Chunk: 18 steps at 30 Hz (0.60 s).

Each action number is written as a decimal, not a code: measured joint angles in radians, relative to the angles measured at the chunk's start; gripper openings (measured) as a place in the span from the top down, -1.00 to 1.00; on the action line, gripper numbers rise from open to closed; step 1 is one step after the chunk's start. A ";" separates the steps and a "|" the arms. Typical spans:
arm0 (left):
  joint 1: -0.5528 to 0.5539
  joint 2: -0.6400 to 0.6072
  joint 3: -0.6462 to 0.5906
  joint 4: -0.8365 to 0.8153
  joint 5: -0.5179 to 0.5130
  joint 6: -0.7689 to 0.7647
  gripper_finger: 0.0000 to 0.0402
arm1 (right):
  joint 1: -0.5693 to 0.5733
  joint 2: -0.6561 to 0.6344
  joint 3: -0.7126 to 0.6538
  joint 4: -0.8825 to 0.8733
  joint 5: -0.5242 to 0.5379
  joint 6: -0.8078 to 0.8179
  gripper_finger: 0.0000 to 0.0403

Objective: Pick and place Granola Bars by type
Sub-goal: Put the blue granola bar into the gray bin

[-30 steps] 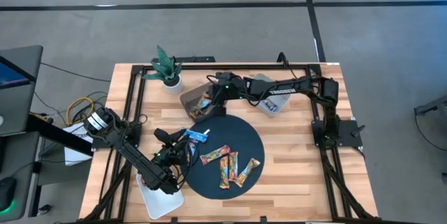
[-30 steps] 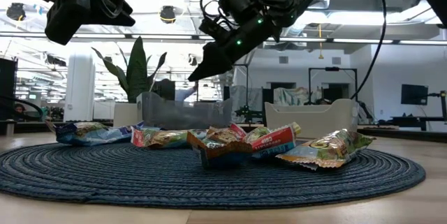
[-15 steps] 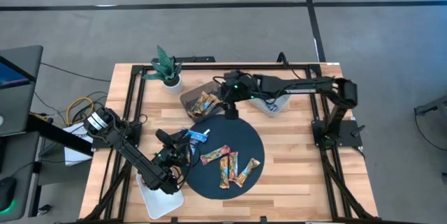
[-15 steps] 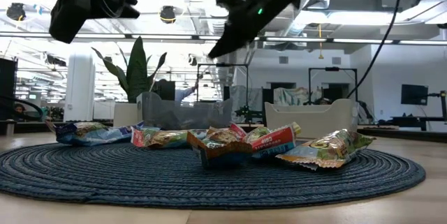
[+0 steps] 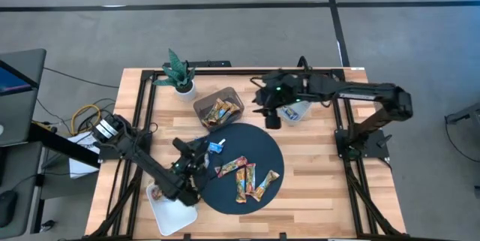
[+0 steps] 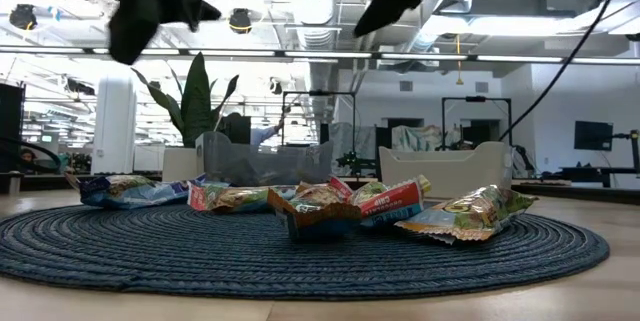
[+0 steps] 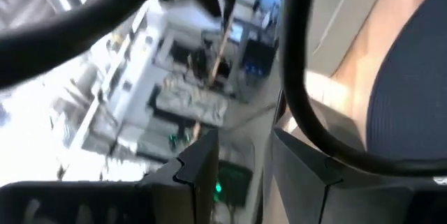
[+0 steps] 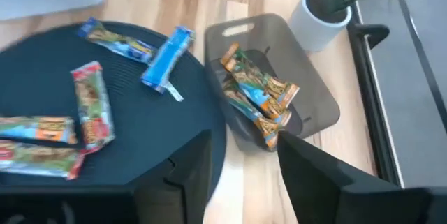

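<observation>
With its fingers parted and empty, the right gripper (image 5: 271, 118) hangs just beside the grey bin (image 5: 234, 95) holding orange bars (image 5: 220, 110), and it is moving right, away from the bars (image 5: 244, 177) left on the mat (image 5: 274, 151) below it.

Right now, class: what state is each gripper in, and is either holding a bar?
Left gripper: over the round mat's left edge; part open.
Right gripper: open, empty, by the mat's far edge.
</observation>
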 joint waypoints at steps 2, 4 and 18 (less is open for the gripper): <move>0.044 0.000 0.019 -0.010 0.054 0.004 0.37 | 0.006 -0.032 0.000 -0.026 -0.019 0.001 0.25; 0.090 0.000 0.056 -0.039 0.122 0.016 0.37 | 0.019 -0.068 -0.012 -0.036 -0.029 0.006 0.25; 0.184 0.000 0.319 0.107 0.478 0.524 0.37 | 0.150 -0.407 -0.404 0.241 0.127 0.140 0.30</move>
